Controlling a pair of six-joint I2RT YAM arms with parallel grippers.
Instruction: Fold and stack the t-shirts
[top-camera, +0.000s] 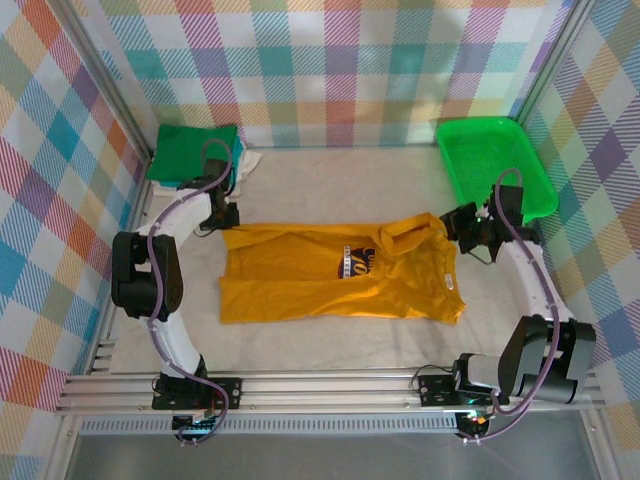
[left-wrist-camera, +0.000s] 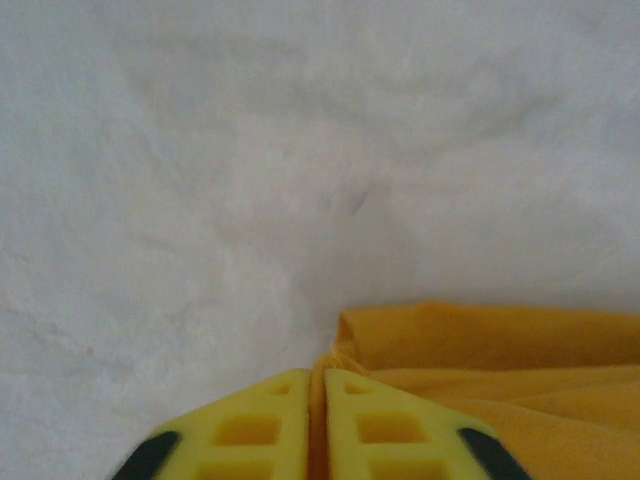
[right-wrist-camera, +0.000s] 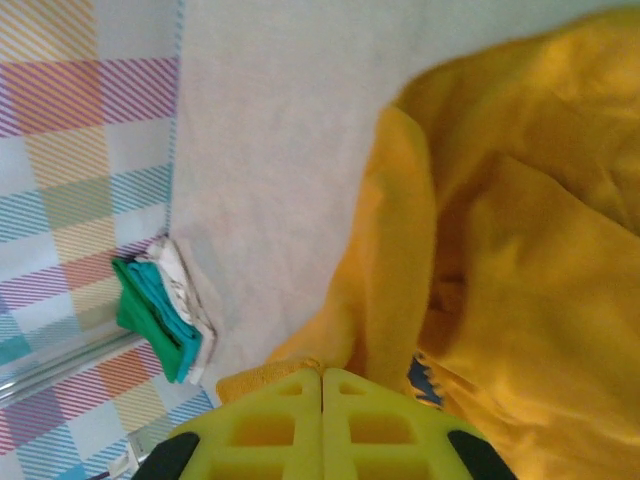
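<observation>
The mustard-yellow t-shirt (top-camera: 330, 275) lies across the middle of the table, its dark-blue logo (top-camera: 355, 262) partly covered by a fold. My left gripper (top-camera: 226, 217) is shut on the shirt's far left corner; in the left wrist view its fingers (left-wrist-camera: 280, 425) pinch the yellow cloth (left-wrist-camera: 500, 360) between them. My right gripper (top-camera: 454, 224) is shut on the bunched far right corner, and in the right wrist view the cloth (right-wrist-camera: 520, 240) drapes away from its closed fingertips (right-wrist-camera: 270, 420). The folded dark-green, teal and white shirts (top-camera: 197, 152) are stacked at the back left.
A bright green mesh tray (top-camera: 495, 165) stands at the back right, just behind my right arm. Plaid walls close in the table on three sides. The folded stack (right-wrist-camera: 160, 310) sits against the wall in the right wrist view. Bare white table (top-camera: 340, 190) lies behind the yellow shirt.
</observation>
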